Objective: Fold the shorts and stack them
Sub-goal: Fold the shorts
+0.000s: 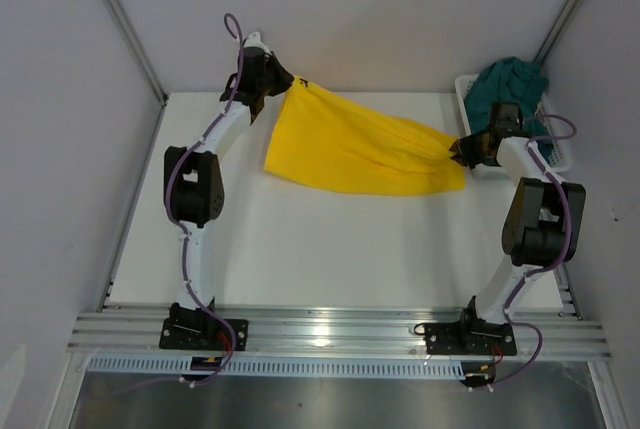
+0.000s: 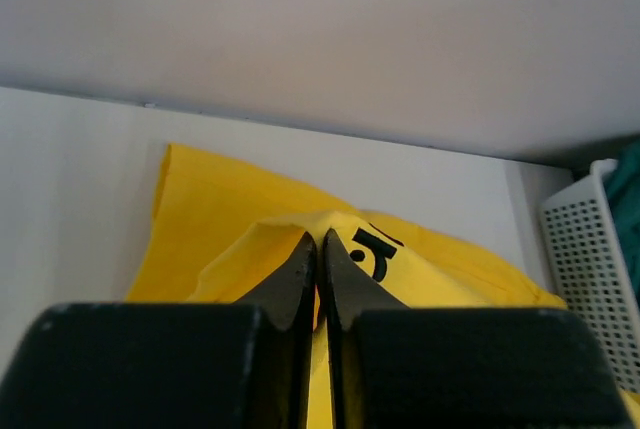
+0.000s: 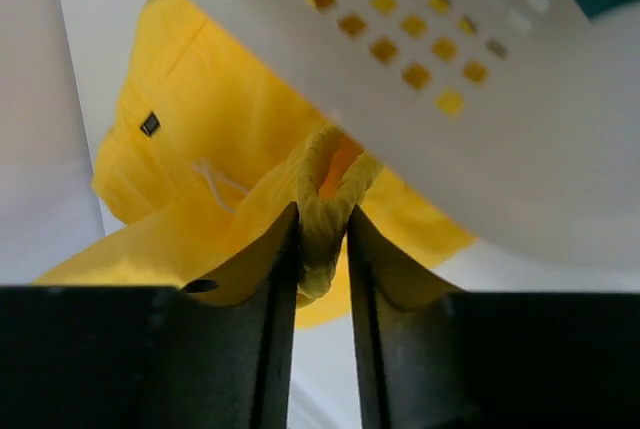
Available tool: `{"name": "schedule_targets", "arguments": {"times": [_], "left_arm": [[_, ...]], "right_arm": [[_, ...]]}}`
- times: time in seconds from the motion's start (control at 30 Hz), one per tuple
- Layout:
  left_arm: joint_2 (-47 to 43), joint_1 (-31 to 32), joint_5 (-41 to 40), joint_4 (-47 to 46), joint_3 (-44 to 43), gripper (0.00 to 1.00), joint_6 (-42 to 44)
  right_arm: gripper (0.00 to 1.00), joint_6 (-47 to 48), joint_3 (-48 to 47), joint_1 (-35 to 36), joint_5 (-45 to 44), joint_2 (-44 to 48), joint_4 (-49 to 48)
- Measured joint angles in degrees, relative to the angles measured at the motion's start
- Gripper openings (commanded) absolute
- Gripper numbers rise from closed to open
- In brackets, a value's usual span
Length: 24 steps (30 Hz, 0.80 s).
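Top view: one yellow pair of shorts (image 1: 355,149) is spread across the upper middle of the white table (image 1: 330,249), a corner lifted at each end. The left gripper (image 1: 288,82) pinches the upper-left corner close to the back wall. The right gripper (image 1: 461,150) pinches the right end, just beside the one white mesh basket (image 1: 466,89) in the upper right. That basket holds one teal pair of shorts (image 1: 510,84). The lower half of the table is bare between the two arms.

Left wrist view: the fingers are closed tight on a yellow fold beside the dark logo (image 2: 372,252); the basket's wall is at right.

Right wrist view: a bunched yellow fold is clamped between the fingers, with the basket's perforated wall close above.
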<state>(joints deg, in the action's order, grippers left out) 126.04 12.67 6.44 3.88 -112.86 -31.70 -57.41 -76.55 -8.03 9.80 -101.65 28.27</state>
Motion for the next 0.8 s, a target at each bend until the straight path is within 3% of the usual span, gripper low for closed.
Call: {"name": "schedule_targets", "arguments": {"times": [0.03,0.13,0.2,0.23,0.33,0.37,0.57,0.73,0.77,0.8], "left_arm": [[1.6,-0.1,-0.7,-0.1,-0.8,0.09,-0.3],[5.4,-0.9,-2.2,-0.2,-2.5,0.10,-1.1],[7.6,-1.6,-2.8,-0.5,-4.0,0.16,-1.5],[8.5,-1.9,-3.1,-0.5,-4.8,0.31,-1.8],[10.1,-3.0,-3.4,-1.3,-6.6,0.59,-2.8],[10.4,-3.4,-3.5,-1.5,-7.2,0.62,-3.0],[10.0,-5.0,-3.3,-1.8,-8.7,0.69,-3.8],[3.8,-5.3,-3.4,0.3,-0.6,0.72,-3.7],[1.5,-5.2,-3.5,1.3,2.2,0.72,-3.6],[-0.5,-5.1,-3.7,2.1,4.5,0.72,-3.3]], "right_arm": [[0.40,0.0,-0.9,0.1,-0.7,-1.6,-0.9],[0.44,-0.4,-1.9,0.1,-1.6,-5.1,-5.7],[0.60,-0.9,-2.4,0.4,-1.3,-6.3,-9.5],[0.72,-1.0,-2.7,0.5,-0.7,-6.7,-11.7],[0.85,-0.9,-4.5,0.7,0.4,-8.0,-18.2],[0.90,-0.8,-5.6,0.7,0.3,-8.7,-19.5],[0.90,2.1,-8.3,1.1,-1.1,-9.7,-22.2],[0.88,11.5,-8.3,2.9,-0.5,-8.9,-21.7],[0.85,13.3,-8.3,3.5,-0.6,-8.6,-21.2],[0.76,15.6,-8.3,4.4,-0.7,-8.1,-20.6]]}}
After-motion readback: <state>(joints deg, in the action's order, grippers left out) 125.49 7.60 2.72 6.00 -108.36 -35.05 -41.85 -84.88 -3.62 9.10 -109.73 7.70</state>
